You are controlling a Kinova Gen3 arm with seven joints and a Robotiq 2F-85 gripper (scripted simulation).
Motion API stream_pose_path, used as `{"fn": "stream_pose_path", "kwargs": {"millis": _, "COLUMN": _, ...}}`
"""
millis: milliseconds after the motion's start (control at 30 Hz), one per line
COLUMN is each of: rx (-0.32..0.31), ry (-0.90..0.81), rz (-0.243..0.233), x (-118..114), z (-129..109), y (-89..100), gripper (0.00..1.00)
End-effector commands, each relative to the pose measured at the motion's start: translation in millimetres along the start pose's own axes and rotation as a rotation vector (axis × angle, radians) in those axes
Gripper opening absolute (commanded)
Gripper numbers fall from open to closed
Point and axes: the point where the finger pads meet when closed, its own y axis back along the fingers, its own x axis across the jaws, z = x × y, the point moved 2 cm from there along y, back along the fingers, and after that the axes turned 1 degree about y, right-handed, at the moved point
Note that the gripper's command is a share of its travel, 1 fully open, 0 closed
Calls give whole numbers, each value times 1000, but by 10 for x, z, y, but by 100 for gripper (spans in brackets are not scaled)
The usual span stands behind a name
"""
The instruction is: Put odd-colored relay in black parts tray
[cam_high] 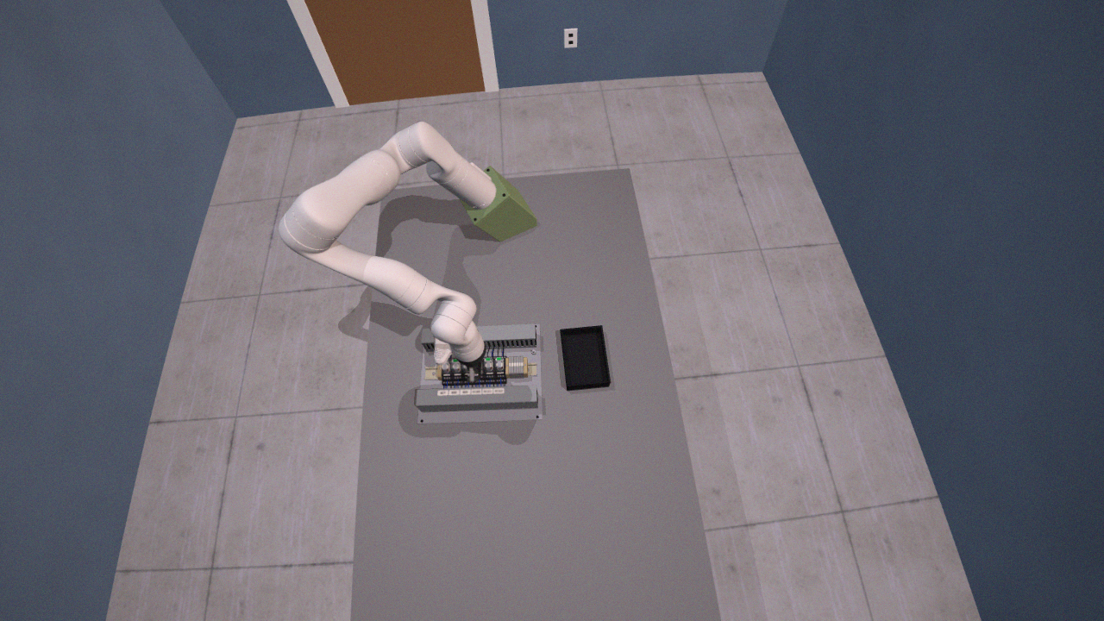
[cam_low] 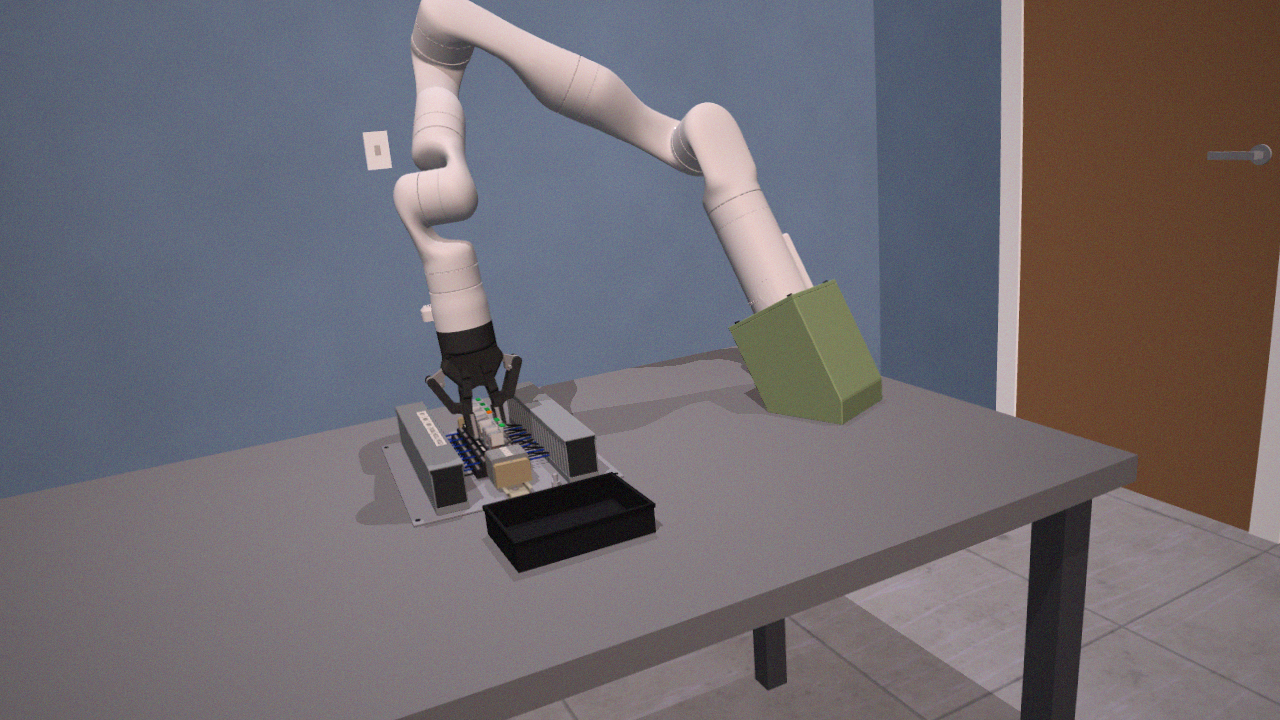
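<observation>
The grey relay panel (cam_high: 482, 375) lies flat on the table, with a row of relays (cam_high: 472, 370) between two grey ducts; it also shows in the exterior view (cam_low: 496, 447). My gripper (cam_high: 472, 369) reaches straight down into the row and is shut on one relay in the middle of it (cam_low: 476, 413). Green buttons show on the neighbouring relays; the held relay's button is hidden by the fingers. The black parts tray (cam_high: 584, 356) stands just right of the panel, and it is empty in the exterior view (cam_low: 570, 519).
The green robot base (cam_high: 501, 203) (cam_low: 805, 362) sits at the table's far end. A tan block (cam_low: 508, 470) sits at the panel end nearest the tray. The table's edges are near the panel on the left.
</observation>
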Motion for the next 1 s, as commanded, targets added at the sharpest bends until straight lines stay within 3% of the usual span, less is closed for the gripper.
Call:
{"fn": "stream_pose_path", "kwargs": {"millis": 0, "rx": -1, "ry": -3, "rz": -10, "x": -5, "z": 6, "y": 35, "gripper": 0}}
{"fn": "stream_pose_path", "kwargs": {"millis": 967, "rx": 0, "ry": -4, "rz": -59, "x": 17, "z": 6, "y": 35, "gripper": 0}}
